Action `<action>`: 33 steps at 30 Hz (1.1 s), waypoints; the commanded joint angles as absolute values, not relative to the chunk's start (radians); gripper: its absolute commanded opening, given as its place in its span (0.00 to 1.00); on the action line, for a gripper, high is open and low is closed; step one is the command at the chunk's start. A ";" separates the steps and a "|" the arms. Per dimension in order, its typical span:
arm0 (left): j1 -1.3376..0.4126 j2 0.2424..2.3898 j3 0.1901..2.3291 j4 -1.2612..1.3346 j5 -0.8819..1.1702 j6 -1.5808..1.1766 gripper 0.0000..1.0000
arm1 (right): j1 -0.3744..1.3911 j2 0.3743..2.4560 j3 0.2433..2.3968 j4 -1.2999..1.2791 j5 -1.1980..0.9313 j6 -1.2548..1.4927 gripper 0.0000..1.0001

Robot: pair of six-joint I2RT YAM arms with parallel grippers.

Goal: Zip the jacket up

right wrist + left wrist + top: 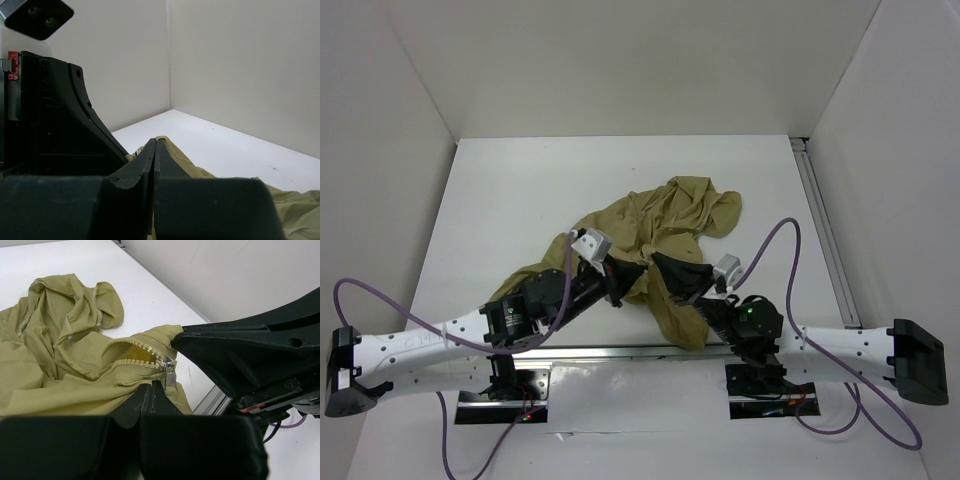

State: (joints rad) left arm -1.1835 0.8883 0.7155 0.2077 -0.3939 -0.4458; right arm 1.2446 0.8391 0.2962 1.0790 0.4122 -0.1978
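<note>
The khaki jacket (670, 215) lies crumpled mid-table, its near edge lifted between the two arms. In the left wrist view the zipper slider (167, 363) sits near the end of the gaping teeth, and its pull tab (170, 378) hangs beside my left gripper (152, 386). That gripper is shut, tips against the fabric below the slider, with cloth pinched between them. My right gripper (156, 142) is shut on the jacket's edge (172, 335) just past the slider. In the top view my left gripper (636, 273) and right gripper (656, 259) stand close together.
White walls close in the table on three sides. An aluminium rail (825, 230) runs along the right side and another (620, 351) along the front by the arm bases. Purple cables (775, 240) loop from both arms.
</note>
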 commanded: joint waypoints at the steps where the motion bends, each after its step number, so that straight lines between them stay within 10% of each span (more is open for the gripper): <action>1: -1.187 0.897 0.787 0.230 -0.359 -0.417 0.00 | 1.241 0.825 0.322 1.074 0.411 -0.179 0.00; 33: -1.230 1.054 0.890 0.230 -0.327 -0.380 0.00 | 1.241 0.845 0.331 1.075 0.383 -0.123 0.00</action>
State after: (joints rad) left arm -1.2201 1.0466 0.8440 0.1505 -0.3504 -0.3943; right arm 1.2381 0.8413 0.2962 1.0740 0.4168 -0.1459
